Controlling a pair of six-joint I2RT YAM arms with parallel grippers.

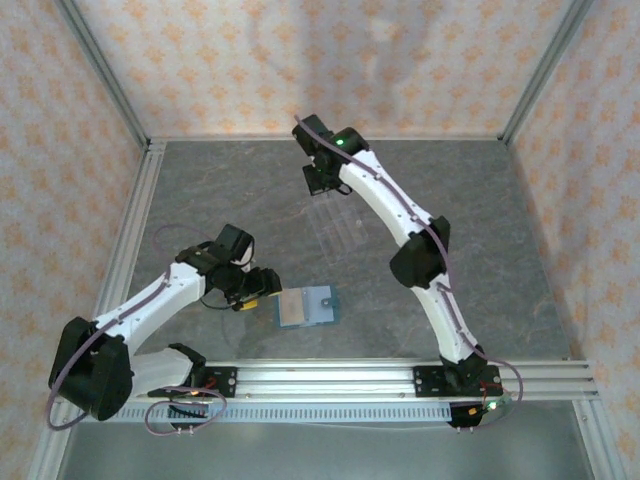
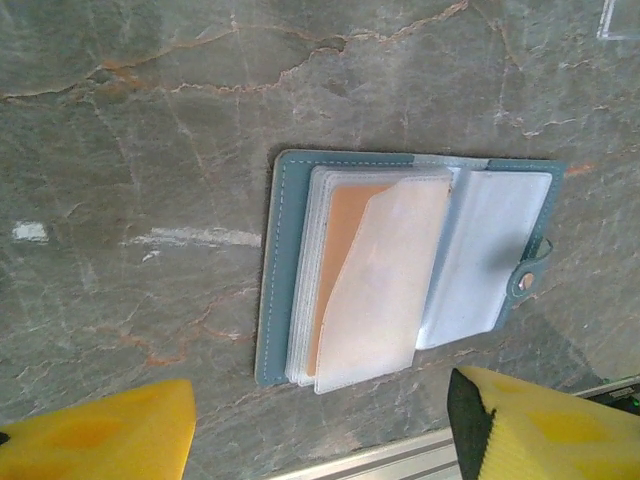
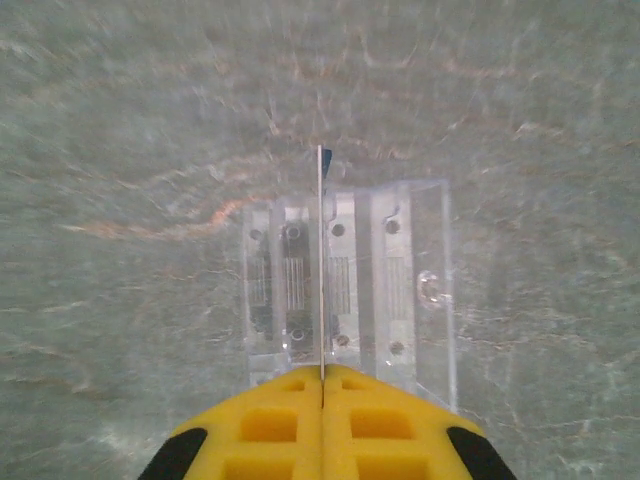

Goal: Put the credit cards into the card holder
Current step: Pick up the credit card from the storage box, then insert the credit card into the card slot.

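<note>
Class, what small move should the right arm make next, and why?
Probably raise the card away from the rack: the right gripper is shut on it edge-on over the slots, while the holder lies open by the open left gripper.

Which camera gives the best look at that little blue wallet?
The left wrist view: the card holder lies open close up, clear sleeves and clasp plain. From above it is a small blue square.

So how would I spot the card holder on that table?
On the grey marbled table, look near the front rail, just beside the left gripper. The card holder lies open there: a flat teal wallet with clear sleeves, unlike the see-through plastic rack farther back.
</note>
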